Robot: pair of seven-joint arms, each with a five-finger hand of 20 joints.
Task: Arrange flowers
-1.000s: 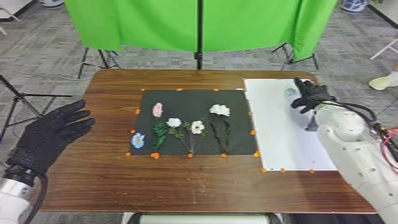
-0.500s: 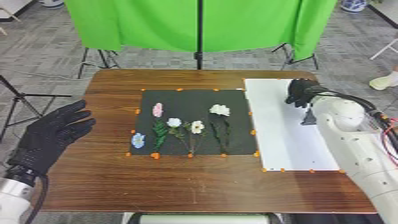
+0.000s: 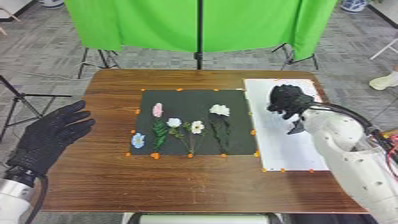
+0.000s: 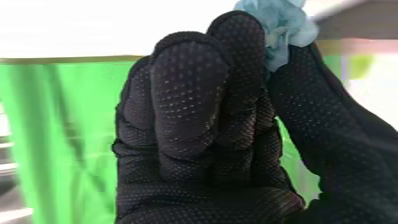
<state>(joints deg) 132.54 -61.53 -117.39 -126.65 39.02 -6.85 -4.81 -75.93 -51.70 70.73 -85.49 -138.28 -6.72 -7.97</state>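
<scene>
My right hand (image 3: 289,101) is over the upper part of the white sheet (image 3: 275,155). In the right wrist view the same hand (image 4: 191,110) pinches a pale blue flower (image 4: 280,27) between its thumb and fingertips. On the black mat (image 3: 187,97) lie a pink flower (image 3: 158,109) with green leaves, a big white flower (image 3: 219,110), two smaller white flowers (image 3: 174,122) (image 3: 197,126) and a blue flower (image 3: 138,140). Left of the mat, my left hand (image 3: 49,132) is held with its fingers straight, touching none of the flowers.
Small orange markers (image 3: 155,155) line the edges of the mat and sheet on the brown table (image 3: 178,185). Beyond the table's far edge hangs a green cloth (image 3: 147,25) on a stand.
The right hand has moved left over the white sheet, toward the black mat, and turned as it moved. My left hand and the flowers on the mat have kept their places.
</scene>
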